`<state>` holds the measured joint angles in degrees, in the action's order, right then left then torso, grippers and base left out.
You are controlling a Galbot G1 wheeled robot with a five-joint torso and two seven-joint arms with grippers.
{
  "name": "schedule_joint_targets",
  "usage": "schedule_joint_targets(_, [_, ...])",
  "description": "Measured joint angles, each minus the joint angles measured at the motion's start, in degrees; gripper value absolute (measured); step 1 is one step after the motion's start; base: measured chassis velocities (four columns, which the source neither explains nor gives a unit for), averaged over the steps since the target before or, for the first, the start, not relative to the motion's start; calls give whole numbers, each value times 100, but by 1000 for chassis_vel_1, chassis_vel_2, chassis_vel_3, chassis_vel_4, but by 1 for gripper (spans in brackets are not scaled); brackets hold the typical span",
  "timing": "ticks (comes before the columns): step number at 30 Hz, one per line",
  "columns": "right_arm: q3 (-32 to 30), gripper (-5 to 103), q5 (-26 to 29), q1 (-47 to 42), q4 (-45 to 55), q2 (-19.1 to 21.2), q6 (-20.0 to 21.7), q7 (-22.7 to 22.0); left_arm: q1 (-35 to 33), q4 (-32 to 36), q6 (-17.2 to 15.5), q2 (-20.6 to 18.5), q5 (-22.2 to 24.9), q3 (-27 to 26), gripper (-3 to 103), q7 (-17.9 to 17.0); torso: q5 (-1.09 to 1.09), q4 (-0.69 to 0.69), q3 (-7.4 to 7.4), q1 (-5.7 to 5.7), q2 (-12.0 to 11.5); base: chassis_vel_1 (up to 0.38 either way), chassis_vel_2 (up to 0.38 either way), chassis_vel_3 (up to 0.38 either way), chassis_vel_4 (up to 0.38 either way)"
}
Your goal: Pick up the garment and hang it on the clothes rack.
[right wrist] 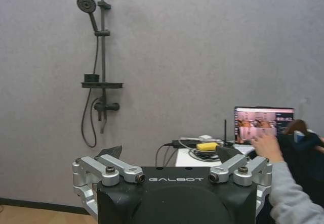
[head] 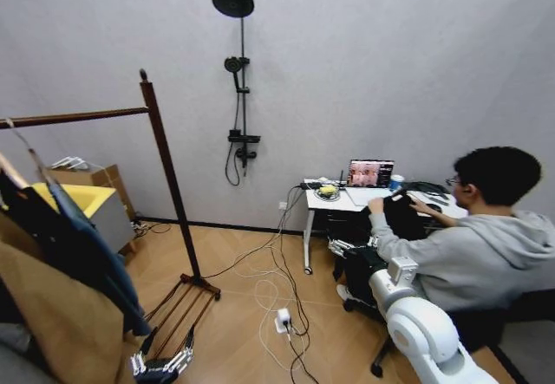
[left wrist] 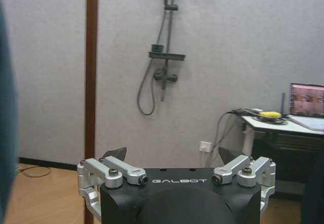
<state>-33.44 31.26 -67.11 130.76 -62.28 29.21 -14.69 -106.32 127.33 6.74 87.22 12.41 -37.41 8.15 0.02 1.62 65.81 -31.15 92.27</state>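
Not done yet: the garment [head: 82,245] is in the seated person's hands, by the desk. Left gripper [head: 160,365] low by the rack's foot, fingers wide apart, holding nothing. Right gripper [right wrist: 172,158] wide open too, empty.

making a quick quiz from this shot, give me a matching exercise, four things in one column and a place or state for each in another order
Things:
1. garment
2. clothes rack
3. left gripper
4. laptop

Places or states:
A. on the white desk, screen lit
B. jaws open, nothing between them
C. on a hanger in the seated person's hands
D. stands on the wooden floor before the grey wall

Pairs: 1-C, 2-D, 3-B, 4-A
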Motion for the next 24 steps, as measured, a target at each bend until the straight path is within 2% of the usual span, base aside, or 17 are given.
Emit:
schedule_joint_targets(1, [9, 100, -5, 2, -1, -4, -1, 6, 0, 0, 0, 0, 0, 0, 100, 0, -6, 0, -1, 1, 1, -20, -253, -201, -25])
schedule_joint_targets(4, [20, 100, -18, 1, -11, -21, -1, 13, 0, 0, 0, 0, 0, 0, 100, 0, 1, 1, 0, 1, 0, -8, -243, -204, -5])
schedule_joint_targets(7, [32, 100, -42, -26, -12, -54, -1, 30, 0, 0, 0, -1, 0, 1, 100, 1, -2, 3, 0, 1, 1, 51, -170, -175, 23])
schedule_joint_targets(11, [47, 100, -107, -82, -18, -106, -17, 75, 0, 0, 0, 0, 0, 0, 100, 0, -4, -3, 0, 1, 1, 117, -124, -116, 122])
schedule_joint_targets(24, [65, 100, -213, -217, 14, -239, -55, 129, 0, 0, 0, 0, 0, 0, 100, 0, -2, 0, 0, 0, 1, 164, -155, -148, 164])
